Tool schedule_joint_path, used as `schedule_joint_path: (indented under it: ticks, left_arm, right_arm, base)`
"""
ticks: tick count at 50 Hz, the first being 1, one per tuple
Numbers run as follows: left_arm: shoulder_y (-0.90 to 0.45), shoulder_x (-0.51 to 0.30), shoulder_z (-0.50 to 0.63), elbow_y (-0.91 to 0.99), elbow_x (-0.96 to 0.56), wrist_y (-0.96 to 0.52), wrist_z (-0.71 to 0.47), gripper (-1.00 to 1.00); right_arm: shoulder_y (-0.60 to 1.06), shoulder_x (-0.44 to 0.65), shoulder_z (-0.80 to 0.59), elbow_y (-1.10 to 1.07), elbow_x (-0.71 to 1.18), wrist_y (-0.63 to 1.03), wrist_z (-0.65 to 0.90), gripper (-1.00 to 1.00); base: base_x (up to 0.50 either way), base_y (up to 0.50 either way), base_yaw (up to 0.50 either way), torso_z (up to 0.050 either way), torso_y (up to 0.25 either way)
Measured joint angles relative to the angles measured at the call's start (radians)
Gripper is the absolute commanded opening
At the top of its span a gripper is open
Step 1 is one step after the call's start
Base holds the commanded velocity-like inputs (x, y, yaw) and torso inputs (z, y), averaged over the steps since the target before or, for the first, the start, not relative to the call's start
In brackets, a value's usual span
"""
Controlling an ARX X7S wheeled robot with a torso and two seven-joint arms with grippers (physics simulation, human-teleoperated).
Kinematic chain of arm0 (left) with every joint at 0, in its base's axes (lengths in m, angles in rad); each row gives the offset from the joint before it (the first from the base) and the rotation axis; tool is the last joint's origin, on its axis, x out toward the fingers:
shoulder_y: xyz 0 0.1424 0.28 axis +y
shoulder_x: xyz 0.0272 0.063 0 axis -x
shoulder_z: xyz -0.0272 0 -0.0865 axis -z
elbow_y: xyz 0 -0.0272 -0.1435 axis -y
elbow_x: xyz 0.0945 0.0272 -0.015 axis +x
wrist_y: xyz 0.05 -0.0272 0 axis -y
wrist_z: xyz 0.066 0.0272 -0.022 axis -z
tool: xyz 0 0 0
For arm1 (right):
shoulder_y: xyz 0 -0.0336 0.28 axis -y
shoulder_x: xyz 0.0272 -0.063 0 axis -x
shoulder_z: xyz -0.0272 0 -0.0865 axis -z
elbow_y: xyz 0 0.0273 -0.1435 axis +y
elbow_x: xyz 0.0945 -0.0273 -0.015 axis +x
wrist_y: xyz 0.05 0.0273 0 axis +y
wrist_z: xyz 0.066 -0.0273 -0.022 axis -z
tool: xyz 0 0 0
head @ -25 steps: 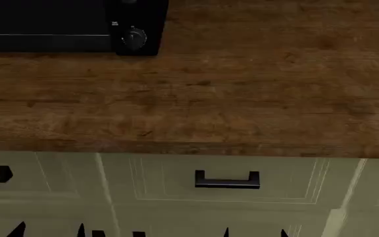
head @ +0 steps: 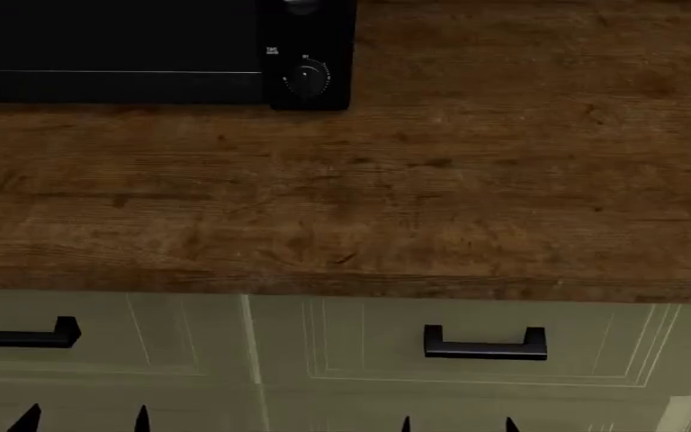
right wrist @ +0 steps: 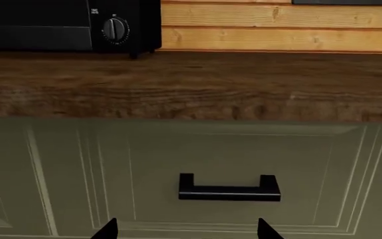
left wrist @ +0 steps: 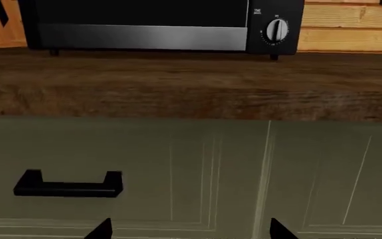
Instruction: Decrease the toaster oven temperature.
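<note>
The black toaster oven (head: 118, 49) stands at the back left of the wooden counter, its dark glass door crossed by a thin silver line. One round black knob (head: 307, 79) shows on its right panel; a second is cut off by the frame's top. It also shows in the left wrist view (left wrist: 144, 25) and the right wrist view (right wrist: 38, 25). My left gripper (head: 82, 421) and right gripper (head: 457, 425) hang low in front of the drawers, well below the counter, both open and empty. Only their fingertips (left wrist: 101, 230) (right wrist: 108, 230) show.
The wooden counter (head: 442, 180) stretches to the right of the oven. Below its front edge are pale green drawer fronts with black handles (head: 485, 345) (head: 19, 335). A wood-plank wall (right wrist: 277, 27) stands behind the counter.
The head view has shifted: the oven, counter and drawer handles now lie further right and a little lower in the picture. The fingertips stay at the bottom edge.
</note>
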Motion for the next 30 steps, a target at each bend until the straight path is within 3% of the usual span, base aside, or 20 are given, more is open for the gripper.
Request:
schedule_joint_path:
  ticks: [30]
  left_arm:
    - [-0.002, 0.002, 0.0, 0.03, 0.024, -0.068, -0.01, 1.0]
  right_arm:
    - [-0.016, 0.029, -0.027, -0.041, 0.037, 0.002, 0.026, 1.0]
  base:
    - [0.0, 0.0, 0.0, 0.0, 0.0]
